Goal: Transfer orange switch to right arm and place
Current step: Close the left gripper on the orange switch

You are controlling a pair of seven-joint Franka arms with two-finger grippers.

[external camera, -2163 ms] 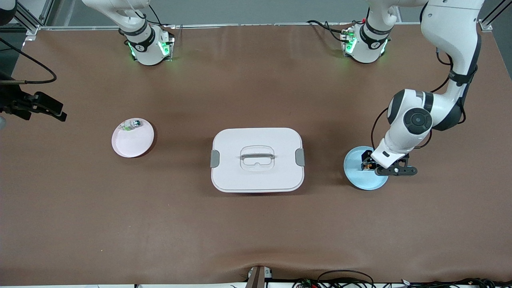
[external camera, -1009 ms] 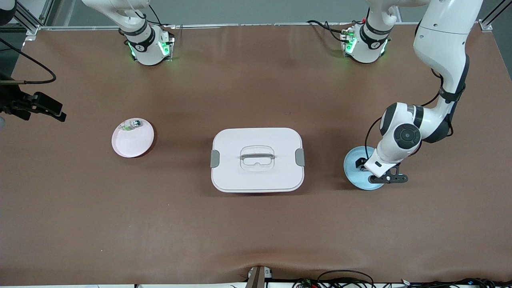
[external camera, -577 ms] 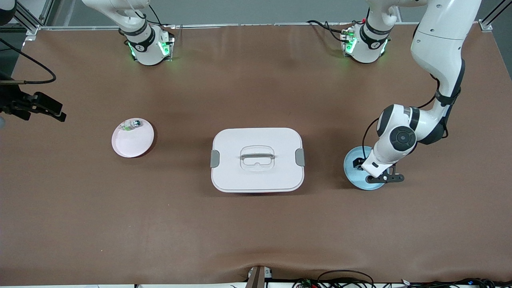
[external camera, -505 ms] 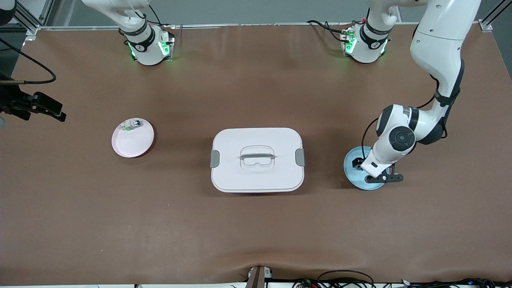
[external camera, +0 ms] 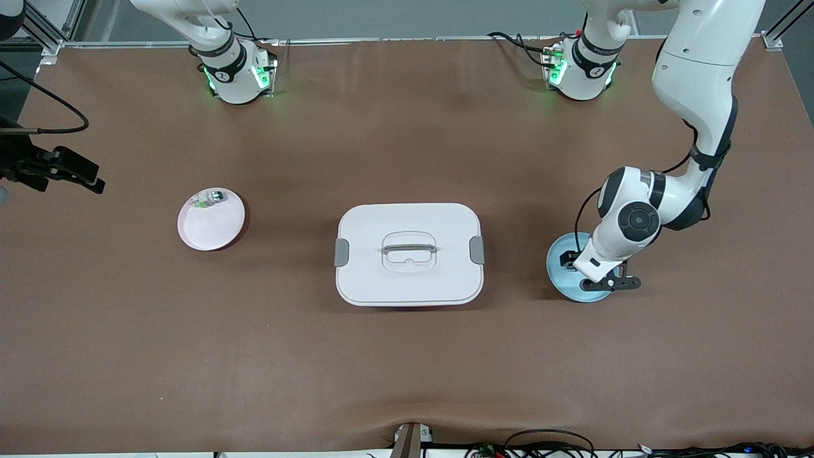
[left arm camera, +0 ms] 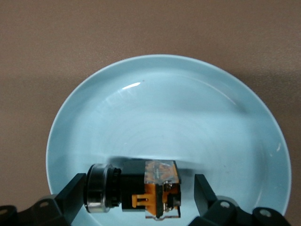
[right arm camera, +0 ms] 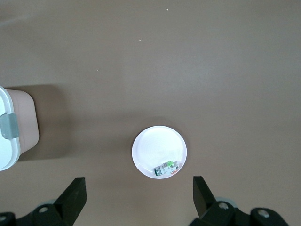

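The orange switch (left arm camera: 141,190), a black block with an orange part and a silver ring, lies on its side on the light blue plate (left arm camera: 164,108). This plate (external camera: 563,284) is toward the left arm's end of the table. My left gripper (left arm camera: 138,188) is down at the plate, open, with one finger on each side of the switch. In the front view the left hand (external camera: 575,264) covers the switch. My right gripper (right arm camera: 138,183) is open and empty, high over the table near the pink plate (right arm camera: 155,146).
A white lidded box (external camera: 381,280) with a handle stands mid-table; its corner shows in the right wrist view (right arm camera: 7,141). The pink plate (external camera: 213,230) toward the right arm's end holds a small clear-and-green component (external camera: 210,199), also seen in the right wrist view (right arm camera: 165,169).
My left arm has come down onto the blue plate and shifted slightly toward the box, covering the switch. It has been nearly still for the last half second. The right side has not changed.
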